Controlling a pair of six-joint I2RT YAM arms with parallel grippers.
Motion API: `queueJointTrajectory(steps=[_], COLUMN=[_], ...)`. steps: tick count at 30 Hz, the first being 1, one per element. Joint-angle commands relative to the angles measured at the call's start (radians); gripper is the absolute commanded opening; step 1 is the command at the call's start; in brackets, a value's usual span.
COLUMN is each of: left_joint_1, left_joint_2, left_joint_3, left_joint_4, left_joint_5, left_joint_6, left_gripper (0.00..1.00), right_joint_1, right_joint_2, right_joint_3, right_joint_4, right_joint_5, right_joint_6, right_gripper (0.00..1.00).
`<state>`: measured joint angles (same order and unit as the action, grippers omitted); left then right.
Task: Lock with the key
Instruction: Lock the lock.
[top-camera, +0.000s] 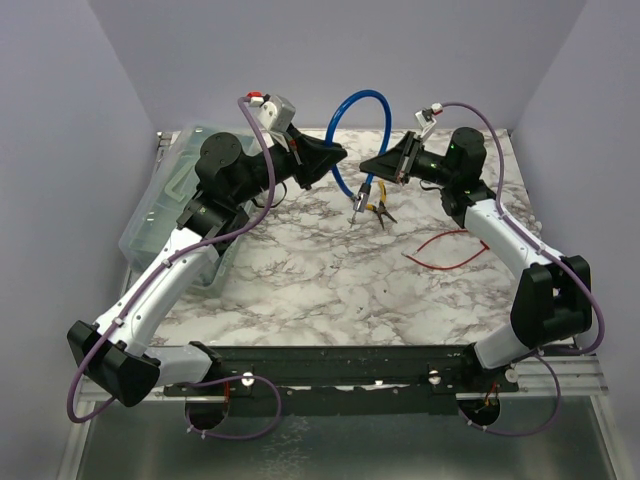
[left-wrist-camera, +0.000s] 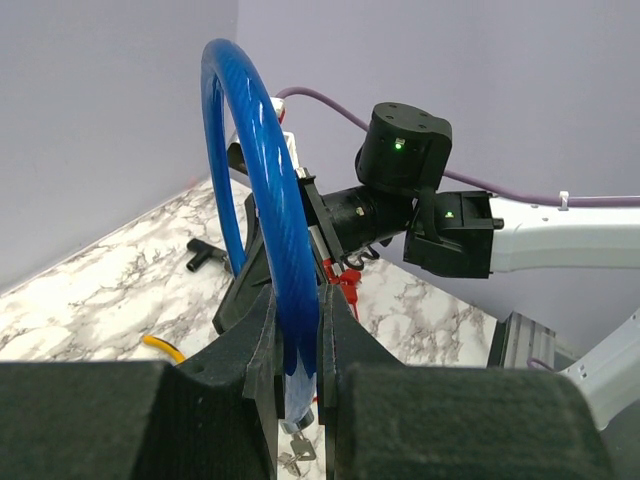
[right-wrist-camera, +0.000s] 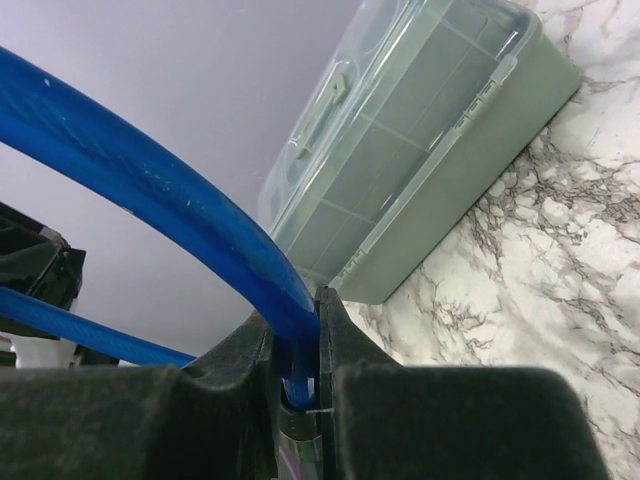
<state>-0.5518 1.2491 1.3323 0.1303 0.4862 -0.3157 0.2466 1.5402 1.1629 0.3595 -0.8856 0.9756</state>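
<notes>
Where the table's far edge has its middle, the blue cable lock (left-wrist-camera: 275, 200) is held aloft as a loop, left gripper (left-wrist-camera: 298, 340) and right gripper (right-wrist-camera: 295, 350) each clamped on the cable; keys (top-camera: 355, 207) dangle beneath it.

Glossy blue cable lock (top-camera: 362, 95), arched upright in a raised loop, keys (top-camera: 355, 208) dangling beneath its lower end

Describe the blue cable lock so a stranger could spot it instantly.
Over the marble table, look near its far edge. The left gripper and right gripper hold the blue cable lock: a thick loop arching upward, unlike the thin red wire lying flat.
</notes>
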Motion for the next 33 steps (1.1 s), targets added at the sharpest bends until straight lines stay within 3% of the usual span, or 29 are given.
queueJointTrajectory(steps=[1,12,23,33], left_joint_1=[0.0,-0.002,0.002,0.002], left_joint_2=[-0.017,-0.003,0.015,0.05], left_joint_3=[0.004,0.029,0.144,0.144], left_joint_4=[0.062,0.067,-0.031,-0.025], left_joint_5=[0.015,0.012,0.01,0.097], left_joint_6=[-0.006,-0.024,0.12,-0.004], left_gripper=[0.0,0.0,0.0,0.0], right_joint_1=[-0.011,-0.013,-0.012,-0.014], right_joint_2=[-0.02,-0.009,-0.026,-0.009], right_joint_3=[-0.008,-0.013,0.005,0.011], right_joint_4=[0.04,0.017,-0.151,-0.058], right_joint_5=[-0.007,0.008,0.052,0.014], right_joint_6=[0.11,0.12,-0.122,0.003], right_gripper=[0.01,0.01,0.01,0.01])
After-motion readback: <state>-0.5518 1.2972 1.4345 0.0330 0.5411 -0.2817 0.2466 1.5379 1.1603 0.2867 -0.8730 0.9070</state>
